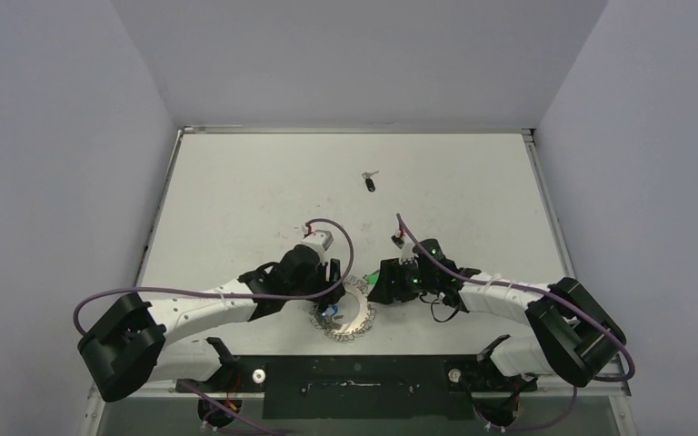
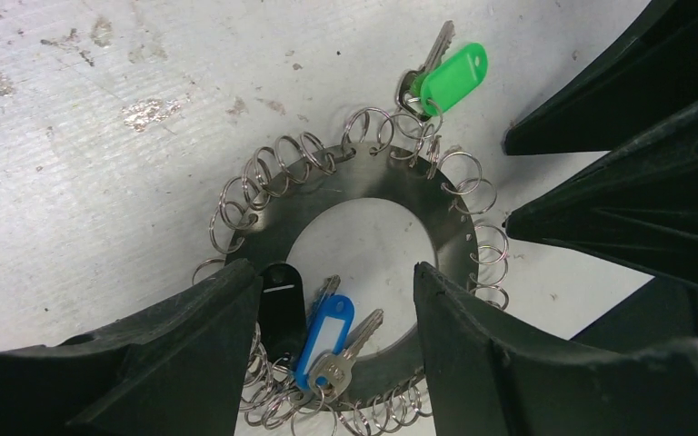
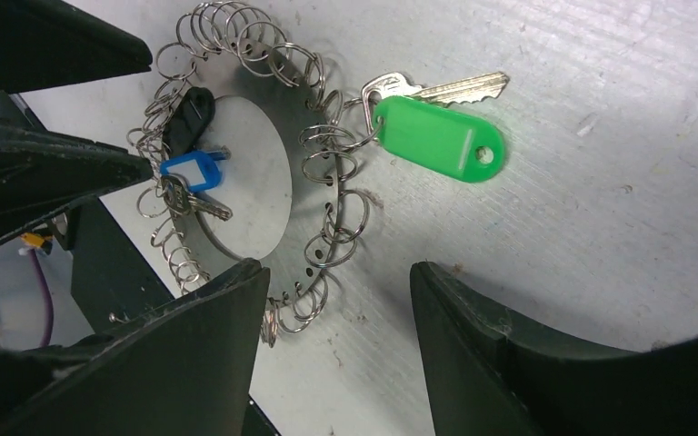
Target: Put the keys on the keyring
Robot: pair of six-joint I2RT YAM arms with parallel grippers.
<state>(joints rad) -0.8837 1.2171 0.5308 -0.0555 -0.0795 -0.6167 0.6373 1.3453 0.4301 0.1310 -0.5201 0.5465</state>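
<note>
The keyring [image 1: 360, 314] [image 2: 373, 186] [image 3: 284, 243], a flat metal ring rimmed with wire loops, lies near the table's front edge between both grippers. One small black-headed key [image 1: 370, 184] lies alone far back on the table. A black head [image 2: 282, 304] [image 3: 191, 113] hangs on the ring's loops, its blade hidden. My left gripper [image 1: 334, 292] [image 2: 334, 268] is open, straddling the ring's near rim without squeezing anything. My right gripper [image 1: 383, 283] [image 3: 336, 268] is open at the ring's right rim, its left finger [image 3: 209, 345] over the loops and bare table between the tips.
A blue-tagged key [image 2: 325, 336] [image 3: 191, 171] and a green-tagged key [image 2: 452, 77] [image 3: 436, 136] hang on the ring. The right arm's fingers [image 2: 618, 182] crowd the ring's right side. A dark mounting bar [image 1: 354, 374] runs just in front of the ring. White walls enclose the table.
</note>
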